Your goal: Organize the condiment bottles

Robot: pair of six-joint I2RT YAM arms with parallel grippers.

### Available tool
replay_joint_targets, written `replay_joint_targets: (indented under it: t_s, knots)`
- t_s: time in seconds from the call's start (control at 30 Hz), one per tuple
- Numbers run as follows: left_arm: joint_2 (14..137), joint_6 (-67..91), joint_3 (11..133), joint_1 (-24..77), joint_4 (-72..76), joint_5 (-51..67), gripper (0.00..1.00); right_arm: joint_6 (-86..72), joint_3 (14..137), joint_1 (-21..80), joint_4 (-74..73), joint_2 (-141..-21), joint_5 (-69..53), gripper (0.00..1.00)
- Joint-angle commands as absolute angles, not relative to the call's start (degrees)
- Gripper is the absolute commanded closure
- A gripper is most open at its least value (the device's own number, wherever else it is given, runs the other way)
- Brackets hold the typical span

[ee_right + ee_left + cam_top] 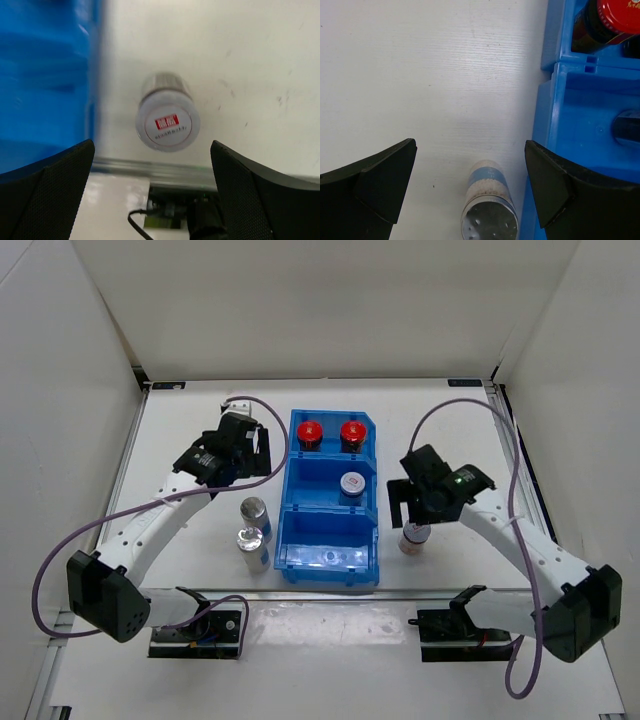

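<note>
hovering with jaws spread and released, the right gripper [151,146] is hanging over a grey-lidded bottle [167,125] just right of the blue bin [290,483]. the left gripper [470,145] is gaping, grasping nothing, left of the bin near two silver-capped bottles [253,510] [250,541]. two red-capped bottles [309,431] [352,432] are sitting in the bin's far compartment.

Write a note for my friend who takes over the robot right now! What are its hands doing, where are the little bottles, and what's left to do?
Left gripper: open, empty, over the table left of the blue bin.
Right gripper: open, above the loose grey-lidded bottle, which stands on the table right of the bin; not gripping it.
Done: two red-capped bottles in the far compartment, and one binned grey-lidded bottle in the middle one.
Left: the loose grey-lidded bottle probably joins its twin. The two silver-capped blue-label bottles stand left of the bin, likely meant for the near compartment.
</note>
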State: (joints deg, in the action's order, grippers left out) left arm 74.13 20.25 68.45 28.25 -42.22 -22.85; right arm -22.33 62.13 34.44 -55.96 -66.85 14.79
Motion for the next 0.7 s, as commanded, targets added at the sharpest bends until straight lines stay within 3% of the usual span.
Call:
replay_joint_targets:
  t_s: [0.0,0.53,0.67]
  knots:
    - [72.16,21.35,67.68,28.39,-42.01,-21.27,0.00,-25.92,57.76,34.63,-58.01,-67.06,12.05,0.00]
    - [71.63,20.31,66.63,28.39,-42.01,-21.79,0.00,-28.21,51.86,33.57,-49.83,-76.03,14.32,0.00]
    - [71.10,20.30,65.92,28.39,-42.01,-21.80,0.00,-27.69,52.38,31.03,-49.31,-77.34,15.91,0.07]
